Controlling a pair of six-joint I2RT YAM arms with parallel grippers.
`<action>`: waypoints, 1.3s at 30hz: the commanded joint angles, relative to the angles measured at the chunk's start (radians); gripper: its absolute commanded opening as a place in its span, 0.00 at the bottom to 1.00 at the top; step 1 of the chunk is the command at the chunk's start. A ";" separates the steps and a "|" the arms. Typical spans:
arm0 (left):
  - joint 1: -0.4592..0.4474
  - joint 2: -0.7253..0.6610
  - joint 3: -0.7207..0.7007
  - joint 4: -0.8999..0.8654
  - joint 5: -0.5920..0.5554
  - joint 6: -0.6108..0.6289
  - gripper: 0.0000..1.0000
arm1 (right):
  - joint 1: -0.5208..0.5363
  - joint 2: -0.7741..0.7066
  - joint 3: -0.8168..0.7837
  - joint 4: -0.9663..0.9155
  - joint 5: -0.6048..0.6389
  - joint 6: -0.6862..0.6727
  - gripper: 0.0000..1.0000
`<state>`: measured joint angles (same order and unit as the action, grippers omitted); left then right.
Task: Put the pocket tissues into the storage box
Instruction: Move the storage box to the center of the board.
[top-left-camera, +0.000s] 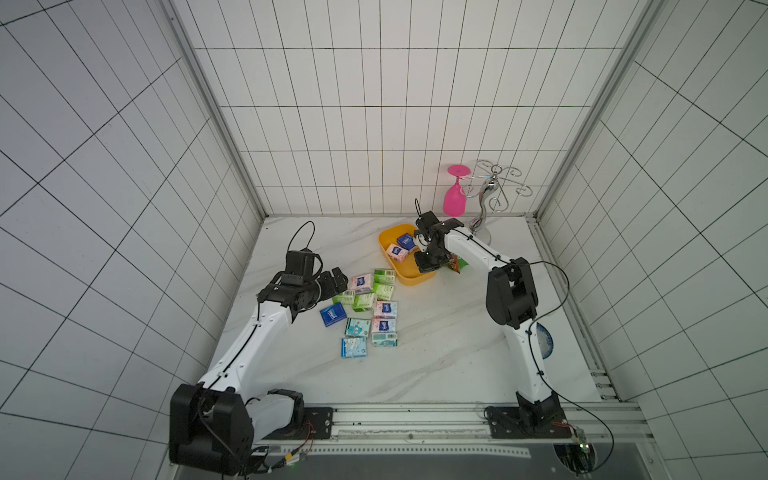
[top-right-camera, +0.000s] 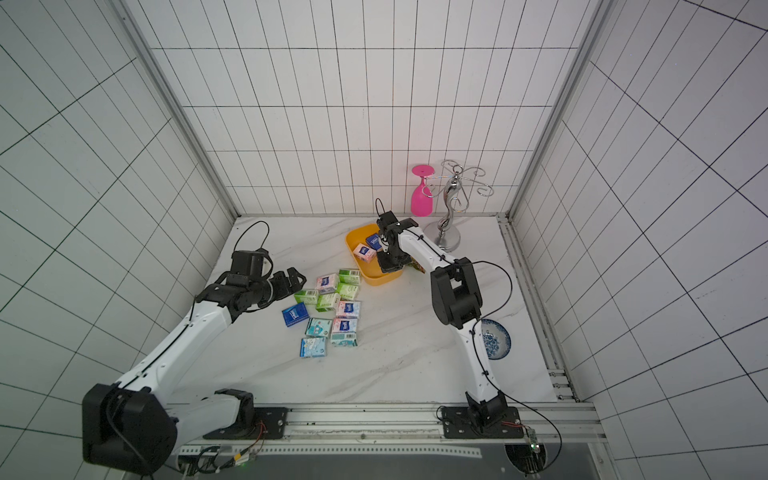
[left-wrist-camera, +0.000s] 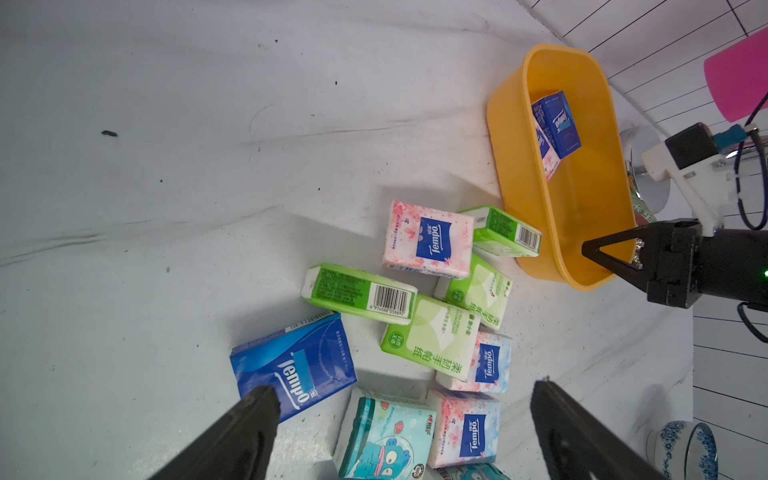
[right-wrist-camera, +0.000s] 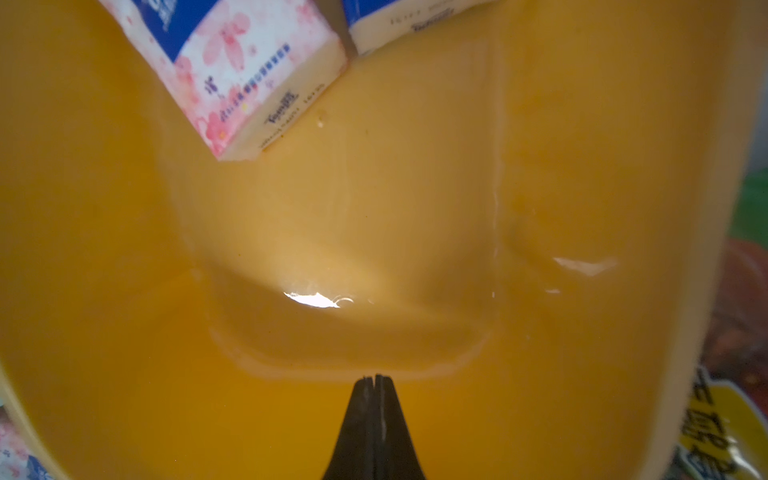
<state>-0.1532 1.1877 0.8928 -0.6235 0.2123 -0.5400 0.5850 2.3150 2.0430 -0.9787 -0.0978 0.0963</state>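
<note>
While two pocket tissues (top-left-camera: 400, 247) lie in the storage box (top-left-camera: 405, 277) right of frame centre, eleven remain clustered mid-table; the right gripper (right-wrist-camera: 372, 379), pinched empty, hangs inside it, the left gripper (left-wrist-camera: 401, 409) gaping above the cluster.

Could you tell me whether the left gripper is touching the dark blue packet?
Cannot tell. In the left wrist view, one finger of the open left gripper overlaps the dark blue packet.
</note>
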 joint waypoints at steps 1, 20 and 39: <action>0.005 -0.014 -0.006 -0.004 -0.011 0.018 0.98 | 0.015 -0.038 -0.030 -0.044 0.039 -0.022 0.00; 0.003 0.005 0.001 -0.007 -0.002 0.024 0.98 | 0.077 -0.512 -0.637 0.027 0.014 0.128 0.01; 0.273 0.056 -0.071 0.034 0.189 -0.114 0.98 | 0.516 -0.633 -0.603 0.172 -0.035 -0.068 0.92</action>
<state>0.0910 1.2579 0.8463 -0.5953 0.3645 -0.6403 1.0447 1.6413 1.4170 -0.8597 -0.1123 0.0612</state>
